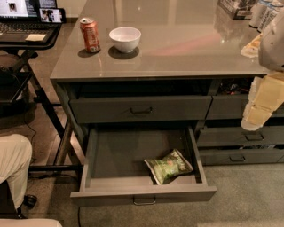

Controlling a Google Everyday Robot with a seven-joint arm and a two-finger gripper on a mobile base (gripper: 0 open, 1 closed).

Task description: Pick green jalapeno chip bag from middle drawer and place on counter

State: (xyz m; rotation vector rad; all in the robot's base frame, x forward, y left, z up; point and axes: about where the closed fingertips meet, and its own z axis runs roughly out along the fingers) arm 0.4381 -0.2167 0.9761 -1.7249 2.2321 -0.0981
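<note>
The green jalapeno chip bag (168, 166) lies flat in the front right part of the middle drawer (111, 155), which is pulled wide open below the closed drawer one level higher (140, 109). The grey counter (186, 44) spans the top of the view. My gripper (255, 116) hangs at the right edge, in front of the right drawer stack, above and to the right of the bag and apart from it. It holds nothing that I can see.
A red soda can (90, 35) and a white bowl (124, 38) stand on the counter's left part. Boxes and bottles (248, 9) sit at its back right. A black laptop desk (26, 31) stands to the left. A person's knee (13, 164) is at the lower left.
</note>
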